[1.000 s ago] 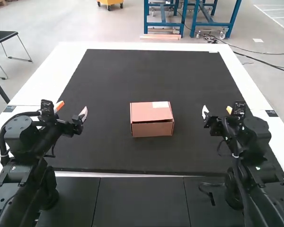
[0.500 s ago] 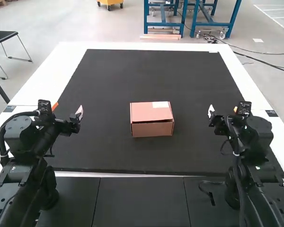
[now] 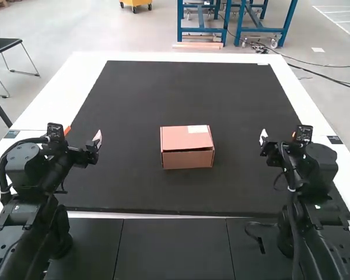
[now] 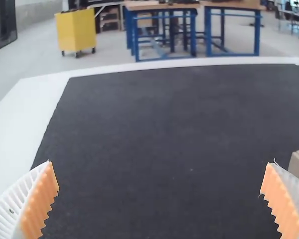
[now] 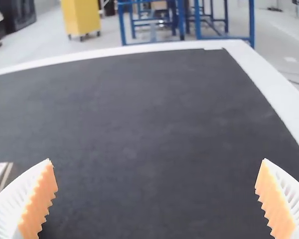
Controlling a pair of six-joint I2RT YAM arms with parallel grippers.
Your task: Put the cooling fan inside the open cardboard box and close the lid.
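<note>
Left gripper (image 3: pixel 83 135) at nine o'clock of the box (image 3: pixel 186 146) and right gripper (image 3: pixel 279 140) at three both gape wide, well apart from it. Box sits at the centre of the mat (image 3: pixel 186 87), lid down. Likely light, stiff, dentable cardboard; grasp gently across its side walls.

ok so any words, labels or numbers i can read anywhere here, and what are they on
No text in any view can be read.
White paper label on top of the closed brown cardboard box: print too small to read.
Small dark tag on the white table rim by the left arm: too small to read.
Second dark tag on the rim by the right arm: too small to read.
</note>
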